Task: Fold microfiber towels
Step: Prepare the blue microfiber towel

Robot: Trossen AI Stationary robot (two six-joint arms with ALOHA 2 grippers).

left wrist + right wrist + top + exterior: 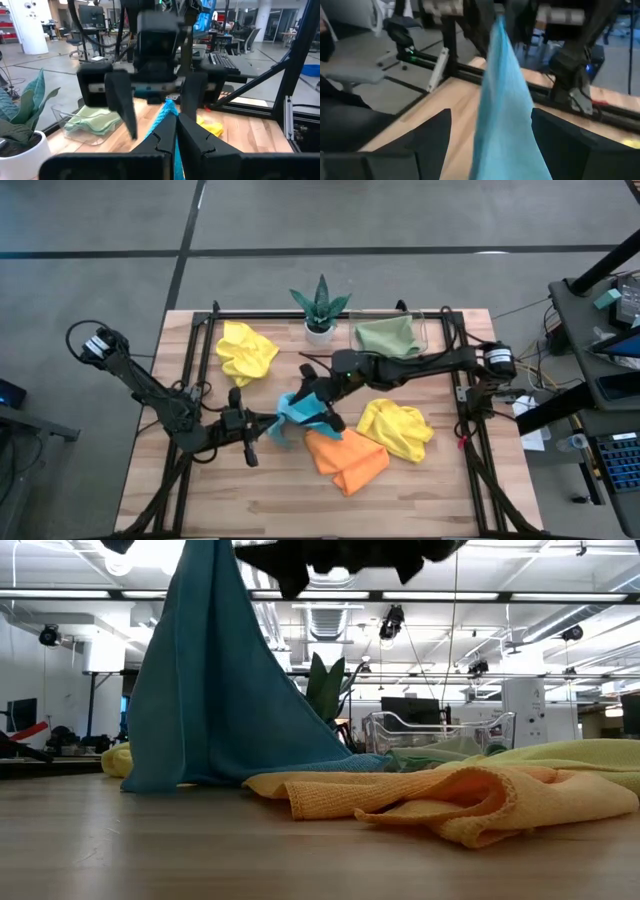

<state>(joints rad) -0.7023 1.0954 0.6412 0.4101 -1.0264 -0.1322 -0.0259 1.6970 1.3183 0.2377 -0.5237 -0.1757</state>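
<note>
The sky blue towel (293,416) hangs lifted over the middle of the worktop (260,500), its lower edge trailing on the wood: the left pincer (175,131) is clamped together on one raised edge, while the right pincer (318,402) sits at the towel's other side with its fingers spread apart around the cloth. Just beside the blue towel lies the crumpled orange towel (345,459), touching a yellow towel (396,428) near the right arm. Farther back sit a second yellow towel (246,351), a spiky potted plant (320,308) and a clear tray (432,330) holding the sage green towel (388,337).
</note>
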